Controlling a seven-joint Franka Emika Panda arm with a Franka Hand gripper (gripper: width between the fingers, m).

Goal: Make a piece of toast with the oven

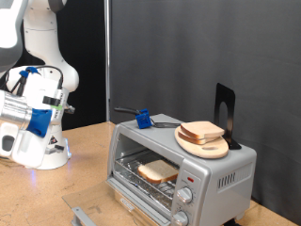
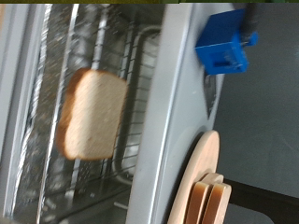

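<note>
Toast (image 1: 158,170) is lying flat on the wire rack (image 1: 141,179) inside the oven (image 1: 183,168), door dropped open for access. Gripper (image 1: 14,141) is hanging well apart at the exterior view's left; jaw state cannot be told.

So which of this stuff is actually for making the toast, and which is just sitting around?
For the job:
- slice of bread on the rack
- oven, door open
- robot's hand, off to the exterior view's left

Just lying about:
- round wooden board with more bread slices
- blue block

No text, label, brand or number can be read on the oven (image 1: 188,165) or anything else.
</note>
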